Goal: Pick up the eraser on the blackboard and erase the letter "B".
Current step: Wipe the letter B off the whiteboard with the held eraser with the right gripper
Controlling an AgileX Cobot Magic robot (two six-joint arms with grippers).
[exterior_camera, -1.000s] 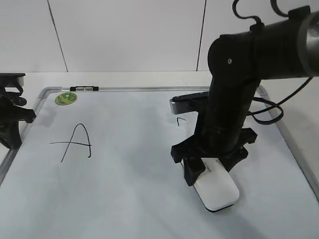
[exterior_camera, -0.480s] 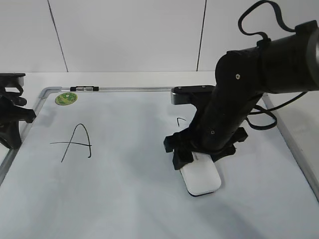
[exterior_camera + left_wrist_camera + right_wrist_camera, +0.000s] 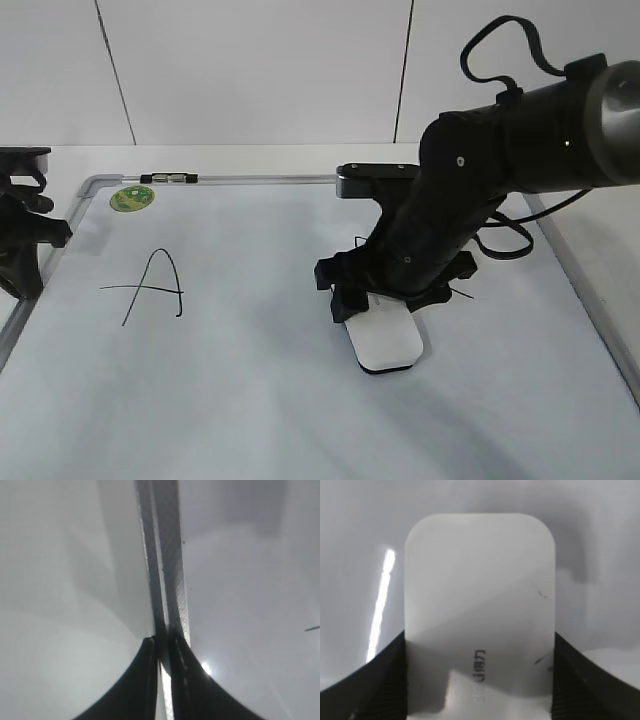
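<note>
White panelled wall behind, with a pale tabletop carrying the blackboard (image 3: 240, 400), in fact a white wipe-clean board in a grey metal frame with rounded corners, lying flat. On the board: a green round sticker (image 3: 132, 197) near the far left corner; a black hand-drawn letter A (image 3: 152, 285) with a long crossbar on the left half; a short dark clip (image 3: 168, 178) on the far frame edge beside the sticker. Eraser (image 3: 384, 340): white oblong block with rounded corners and a dark underside, flat on the board right of centre, its near end projecting toward the camera. Right gripper (image 3: 385, 305): black, lowered over the far end of the eraser, jaws clamped on its two long sides; the right wrist view shows the eraser (image 3: 480, 615) between the two black fingers (image 3: 380, 680), small grey print on its top face. Letter "B": hidden behind the right arm; only short black strokes show at the arm's edges, one just above the gripper (image 3: 360, 240) and one to its right, and which letter they belong to cannot be told. Left gripper (image 3: 162, 645): black, jaws closed together with nothing between them, poised over the grey frame strip at the board's left edge, well apart from the eraser.
</note>
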